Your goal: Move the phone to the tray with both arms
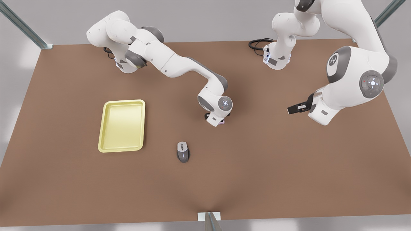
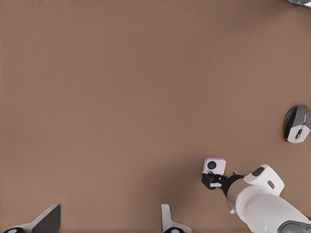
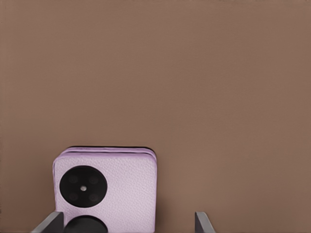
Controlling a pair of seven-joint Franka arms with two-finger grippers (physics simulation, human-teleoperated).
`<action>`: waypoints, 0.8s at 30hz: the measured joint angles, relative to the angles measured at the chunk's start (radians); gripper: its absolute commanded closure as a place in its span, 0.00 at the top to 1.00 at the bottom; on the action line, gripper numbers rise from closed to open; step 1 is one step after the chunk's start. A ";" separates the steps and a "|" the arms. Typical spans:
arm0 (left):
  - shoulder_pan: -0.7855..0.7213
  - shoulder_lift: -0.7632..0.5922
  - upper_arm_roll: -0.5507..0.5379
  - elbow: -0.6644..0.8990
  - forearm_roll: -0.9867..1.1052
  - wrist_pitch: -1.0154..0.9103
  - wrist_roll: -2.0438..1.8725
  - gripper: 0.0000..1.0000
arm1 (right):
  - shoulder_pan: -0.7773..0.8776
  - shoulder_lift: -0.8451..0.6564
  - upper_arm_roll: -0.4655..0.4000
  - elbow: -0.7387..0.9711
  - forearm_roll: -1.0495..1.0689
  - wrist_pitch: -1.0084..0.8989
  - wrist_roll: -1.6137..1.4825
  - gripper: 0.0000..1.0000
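Taking the grey mouse (image 1: 183,151) as landmark, the pale yellow tray (image 1: 105,128) lies on the table (image 1: 273,179) well off to the front view's left of it, with nothing in it. Beyond the mouse and a little to the front view's right, the right arm reaches out low from its base with its wrist bent straight down at the table. The right gripper (image 3: 126,224) hangs there directly over the phone (image 3: 107,187). Its fingers are spread and hold nothing. The phone lies flat between them, close to one finger and with bare table before the other, so the grasp looks off-centre. Its row of black discs runs along the gap between the fingers, not across it. Whether either pad touches the case I cannot tell. Seen from the left wrist, the phone (image 2: 214,165) sits just past that gripper (image 2: 212,180), near the mouse (image 2: 297,124). Farthest from the mouse, to the front view's right, the left gripper (image 1: 295,109) waits high above the table, its fingers (image 2: 48,219) wide apart and empty. The right arm is plainly the nearer one. The close probably needs a small sideways correction first.
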 measured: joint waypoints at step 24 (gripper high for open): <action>0.001 -0.005 0.004 0.000 0.000 -0.015 0.006 1.00 | 0.006 0.004 0.004 -0.046 0.003 0.124 -0.220 1.00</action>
